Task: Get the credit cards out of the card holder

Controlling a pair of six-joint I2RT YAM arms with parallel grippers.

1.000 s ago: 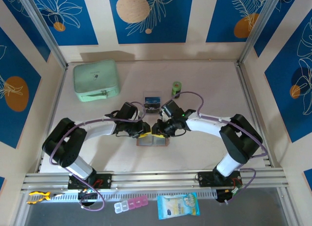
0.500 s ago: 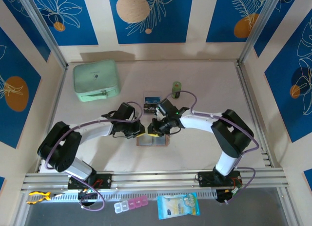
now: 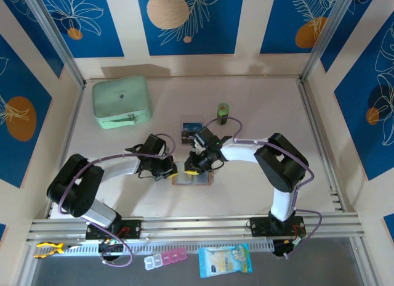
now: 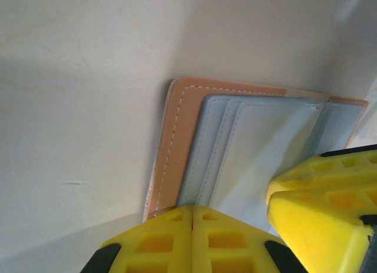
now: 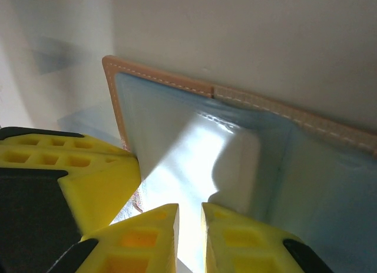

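Tan card holder (image 3: pixel 201 180) lies open, left claw (image 3: pixel 172 172) newly clenched at its edge, right claw (image 3: pixel 192 171) unclear.

1. In the overhead view the light is bright and even; the card holder (image 3: pixel 192 179) looks sharp, and soft shadows lie on the table (image 3: pixel 265 107) beside it.
2. In the left wrist view a grey shadow lies left of the card holder (image 4: pixel 177 137); the foreground below it is soft.
3. In the right wrist view white glare covers its clear pocket.
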